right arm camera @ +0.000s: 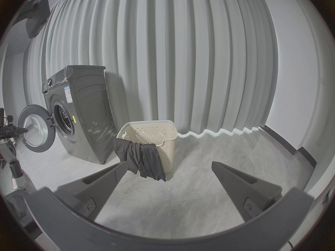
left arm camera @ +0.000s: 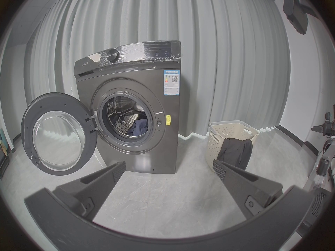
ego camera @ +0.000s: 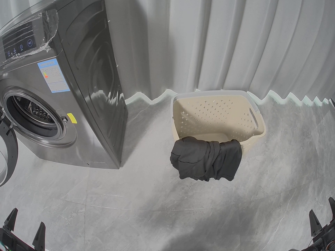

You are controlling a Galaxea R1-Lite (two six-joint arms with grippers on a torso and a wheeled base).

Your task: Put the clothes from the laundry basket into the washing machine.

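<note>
Well ahead of both grippers, a dark garment (ego camera: 206,159) hangs over the near rim of the beige laundry basket (ego camera: 216,115). The left gripper (ego camera: 28,217) and right gripper (ego camera: 321,206) sit low, fingers spread wide, holding nothing. The washing machine (ego camera: 90,88) stands to the basket's left, its door (left arm camera: 57,133) swung open and a blue cloth (left arm camera: 138,127) in its drum, on a grey floor (ego camera: 174,206) before pale curtains (ego camera: 226,35)
</note>
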